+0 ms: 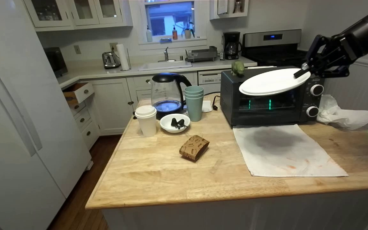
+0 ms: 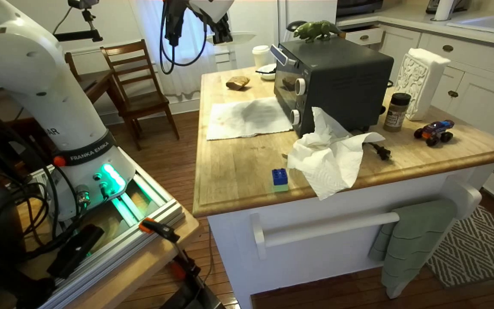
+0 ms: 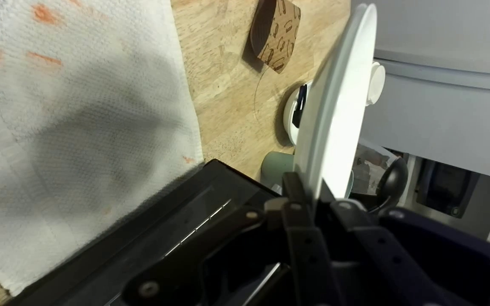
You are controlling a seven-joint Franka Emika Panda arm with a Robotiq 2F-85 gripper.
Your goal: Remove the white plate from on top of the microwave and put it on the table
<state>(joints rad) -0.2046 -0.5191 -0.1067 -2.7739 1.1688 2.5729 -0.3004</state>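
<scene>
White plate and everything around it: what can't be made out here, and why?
Wrist view: white cup, mostly hidden behind the white plate; small white dish, partly covered by the white plate.
In an exterior view: end effector, one fingertip hidden by the white plate.
In an exterior view: kettle, mostly hidden behind the microwave; jar, label too small to read; arm, cut off by the top edge.

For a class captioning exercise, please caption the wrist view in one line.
A pincer holds a white dinner plate by its rim above a butcher-block tabletop bearing an orange-stained white cloth.
</scene>
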